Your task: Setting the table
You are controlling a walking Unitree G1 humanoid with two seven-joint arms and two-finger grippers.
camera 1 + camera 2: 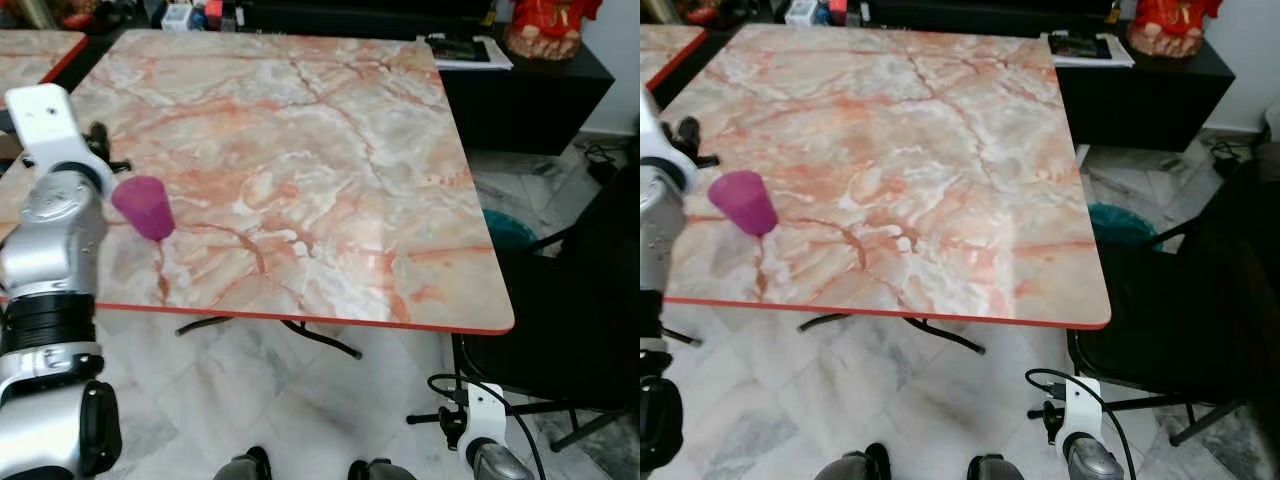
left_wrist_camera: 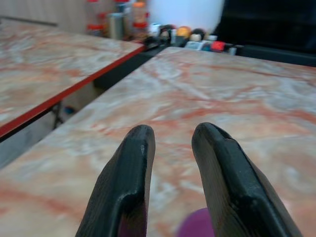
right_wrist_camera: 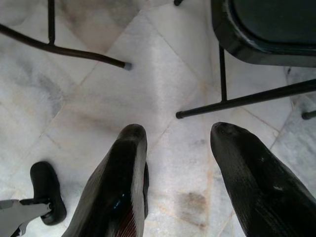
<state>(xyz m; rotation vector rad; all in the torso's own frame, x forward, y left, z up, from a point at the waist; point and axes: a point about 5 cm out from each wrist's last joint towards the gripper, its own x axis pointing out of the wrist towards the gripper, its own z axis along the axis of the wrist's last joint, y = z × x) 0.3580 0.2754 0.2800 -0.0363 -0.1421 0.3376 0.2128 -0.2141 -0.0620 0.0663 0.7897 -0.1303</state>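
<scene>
A purple plastic cup [image 1: 143,207] stands on the near left part of the marble table [image 1: 330,170]. My left gripper [image 2: 173,131] is over that corner, its fingers pointing along the tabletop. The two black fingers stand close together, with the purple cup [image 2: 197,224] standing free below them. My silver left arm [image 1: 55,230] rises in front of the table's left edge. My right gripper [image 3: 180,133] hangs idle near the floor, open and holding nothing.
A black chair [image 1: 580,290] stands at the table's right side, with a teal bin [image 1: 508,230] behind it. A second marble table [image 1: 30,55] lies to the left. A dark cabinet [image 1: 520,90] with papers and a red figure stands behind.
</scene>
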